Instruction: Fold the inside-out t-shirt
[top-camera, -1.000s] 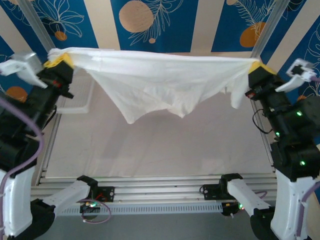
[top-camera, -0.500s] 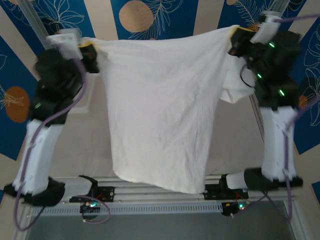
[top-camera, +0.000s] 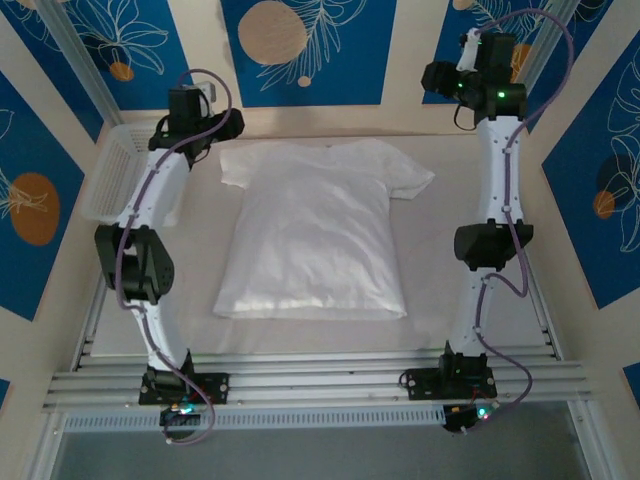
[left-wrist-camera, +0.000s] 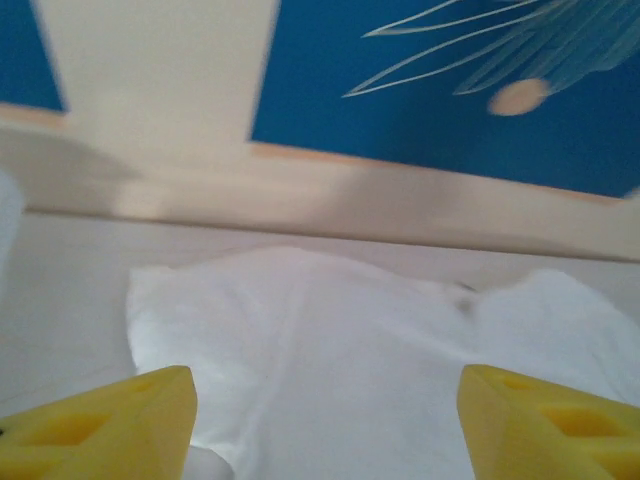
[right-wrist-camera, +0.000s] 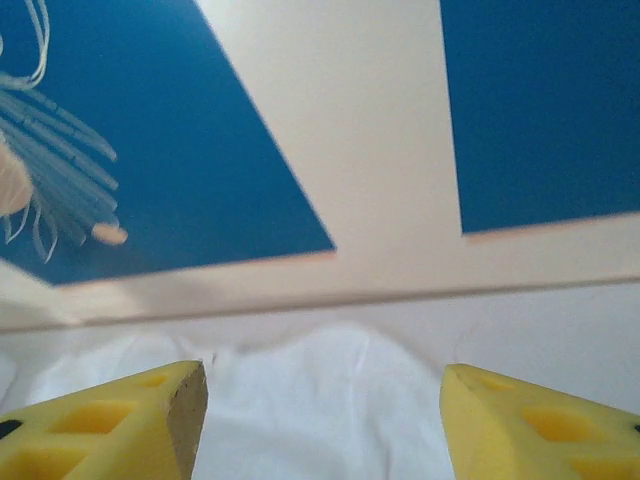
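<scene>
On table (top-camera: 425, 330) | t-shirt (top-camera: 315, 240) flat | left claw (left-wrist-camera: 325, 400), right claw (right-wrist-camera: 322, 400) open, off its shoulders

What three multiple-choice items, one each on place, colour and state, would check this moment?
1. Where is the t-shirt?
A. Draped over one arm
B. Spread flat on the table
C. Hanging from both grippers

2. What colour are the fingers of the left gripper?
A. Black
B. Red
C. Yellow

3. How do the left gripper and the right gripper stand?
A. Both open, holding nothing
B. Both shut on the t-shirt
C. Left open, right shut

Answers:
1 B: the top view shows it lying flat in the middle of the table.
2 C: the left wrist view shows yellow wedges.
3 A: each wrist view shows a wide gap between the fingers, with nothing gripped.
</scene>
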